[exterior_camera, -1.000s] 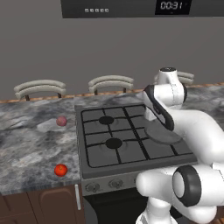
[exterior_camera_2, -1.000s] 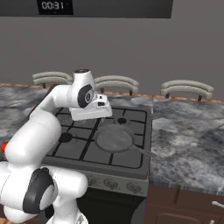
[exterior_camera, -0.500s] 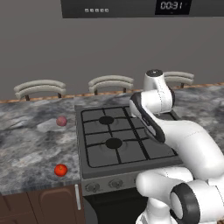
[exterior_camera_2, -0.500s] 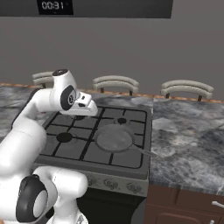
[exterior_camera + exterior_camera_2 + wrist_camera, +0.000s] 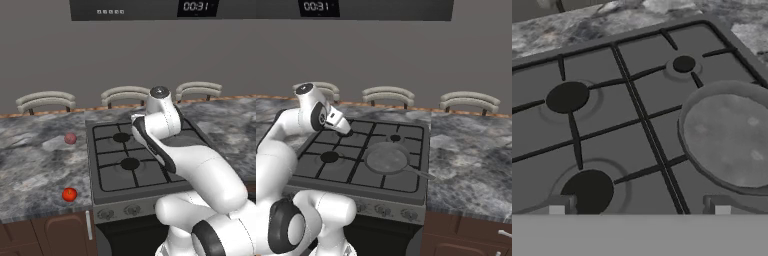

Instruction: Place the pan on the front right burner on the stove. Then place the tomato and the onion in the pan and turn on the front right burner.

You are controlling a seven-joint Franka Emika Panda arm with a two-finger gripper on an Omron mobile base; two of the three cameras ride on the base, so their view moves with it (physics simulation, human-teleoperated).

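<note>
Jaws [image 5: 639, 210] stand wide and hold nothing, hovering over the left half of the stove [image 5: 321, 175]. Pan [image 5: 387, 157] rests on the front right grate — handle toward the right bench, while the tomato [image 5: 69, 194] and onion [image 5: 70, 138] lie well apart on the left one.

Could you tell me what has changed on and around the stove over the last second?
The arm swung away from the pan, carrying the open, empty gripper leftward across the stove toward its left side. Nothing was grasped or released. The pan stayed on the front right burner, and the tomato and the onion stayed on the counter left of the stove.
</note>
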